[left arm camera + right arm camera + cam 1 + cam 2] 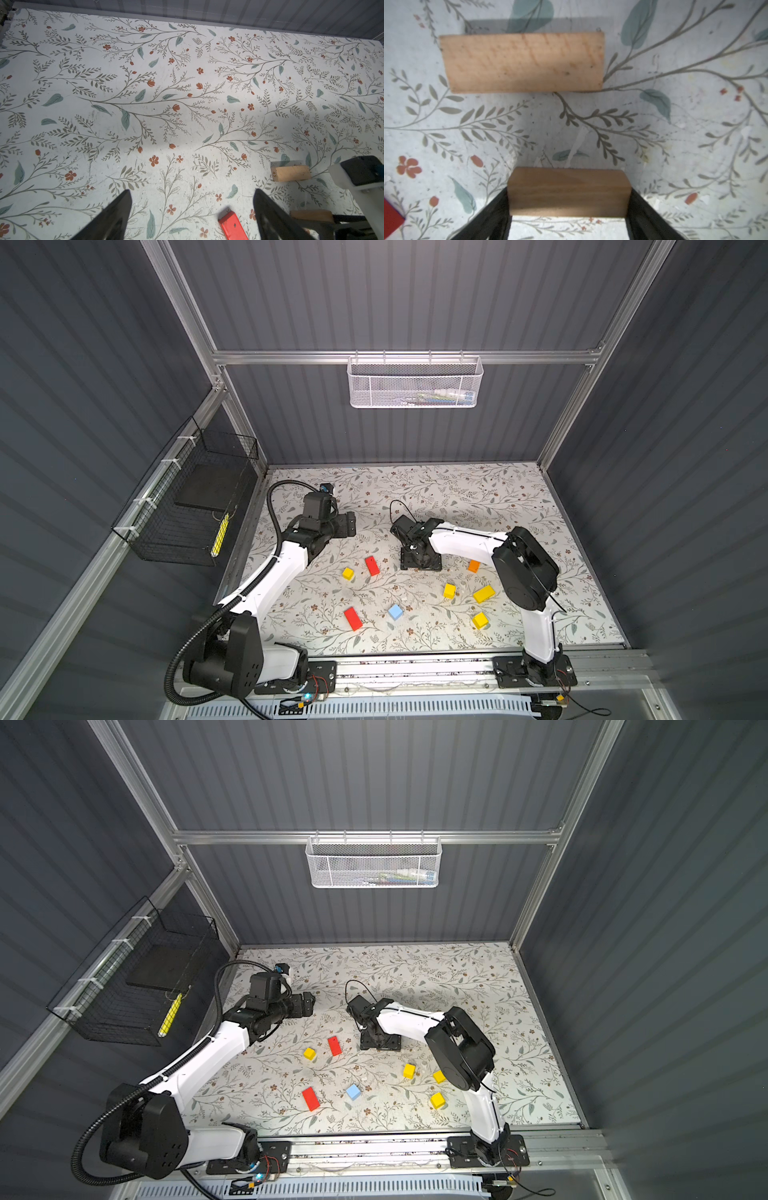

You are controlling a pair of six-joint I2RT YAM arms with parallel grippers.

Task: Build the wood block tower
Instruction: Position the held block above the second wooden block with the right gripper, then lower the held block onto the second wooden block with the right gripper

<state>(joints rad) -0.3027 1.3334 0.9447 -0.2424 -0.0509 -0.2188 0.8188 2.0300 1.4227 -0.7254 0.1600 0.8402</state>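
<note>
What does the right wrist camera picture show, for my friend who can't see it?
Black fingers of the right gripper sit against both ends of a bare tan wooden brick, close to the camera. A second tan brick lies flat beyond it, not touching, on the flowery table. A red block peeks in at one edge.

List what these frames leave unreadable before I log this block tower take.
Both top views: the right arm hides the free tan brick and the flanked tan brick.
Right wrist view: unclear whether the right tool presses the flanked tan brick.
A top view: the right arm partly covers the orange brick.
Both top views: white basket contents too small behind mesh.
Left wrist view: frame edge cuts the red brick.
</note>
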